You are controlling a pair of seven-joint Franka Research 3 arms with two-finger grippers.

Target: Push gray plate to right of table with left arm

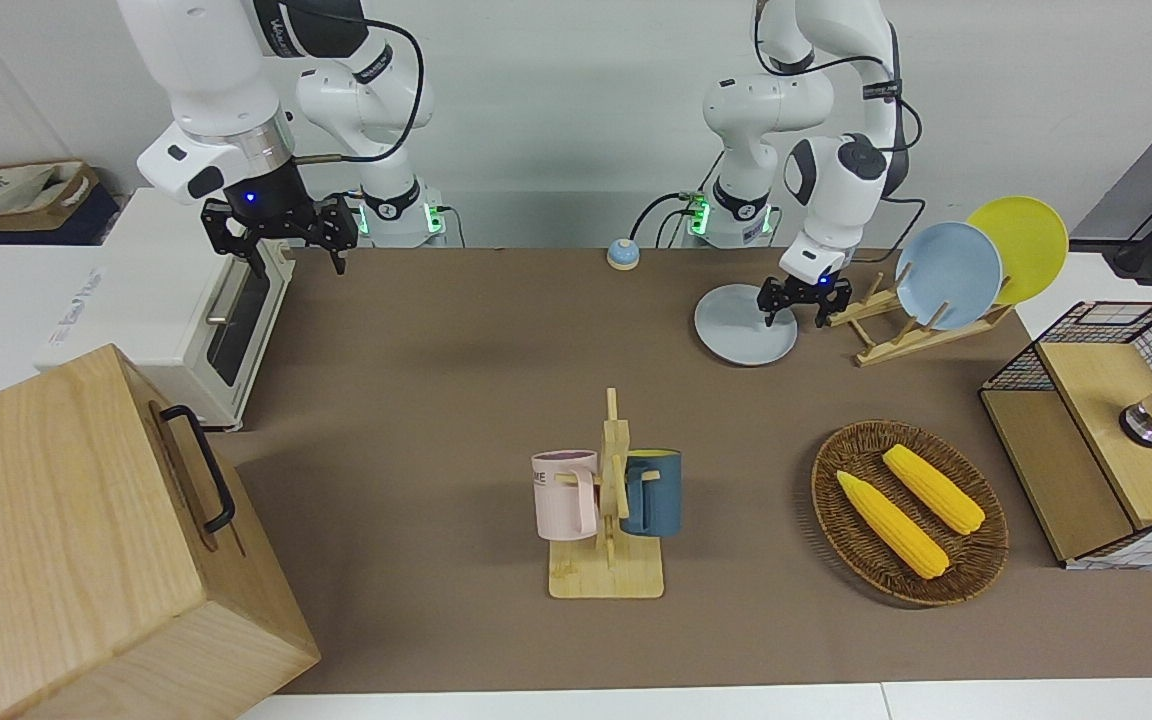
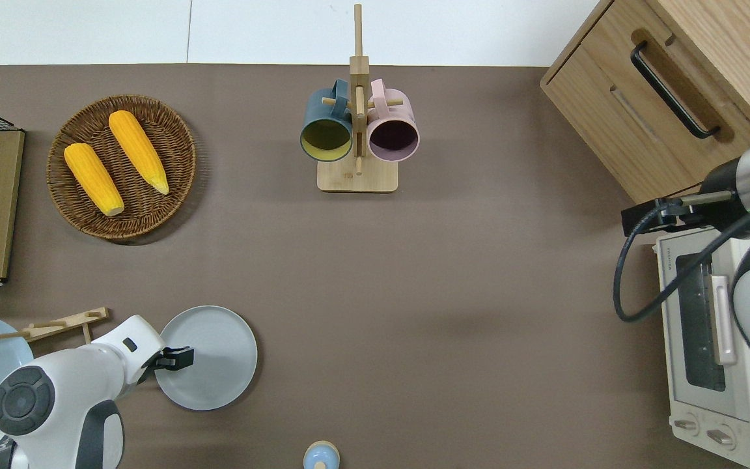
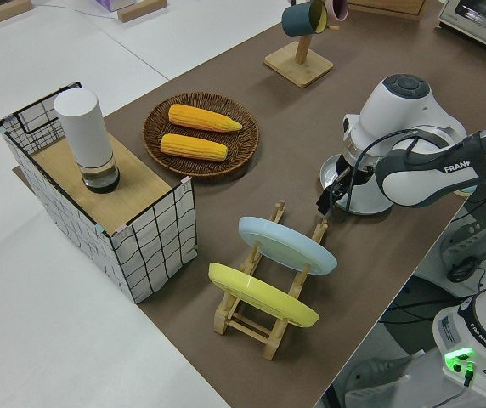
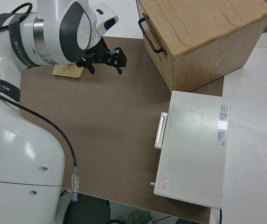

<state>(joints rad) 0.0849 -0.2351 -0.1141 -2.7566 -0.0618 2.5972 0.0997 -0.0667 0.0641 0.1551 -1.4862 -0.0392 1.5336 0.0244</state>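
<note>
brown matting covers the table (image 2: 453, 280), with a wide bare stretch running from the gray plate (image 2: 215, 365) toward the right arm's end. the plate lies flat near the robots' edge, at the left arm's end, just beside a wooden dish rack (image 1: 896, 335). the left gripper (image 1: 802, 300) sits low at the plate's rim on the rack side, fingers spread apart. the right arm is parked, its gripper (image 1: 281, 232) spread open.

The words "FRANKA" and "MIKA" stand on the left arm (image 3: 447, 166), "FRANKA EMIKA" stands on its base (image 3: 481, 336), and the letters "ME" show on the pink mug (image 1: 566, 495).
</note>
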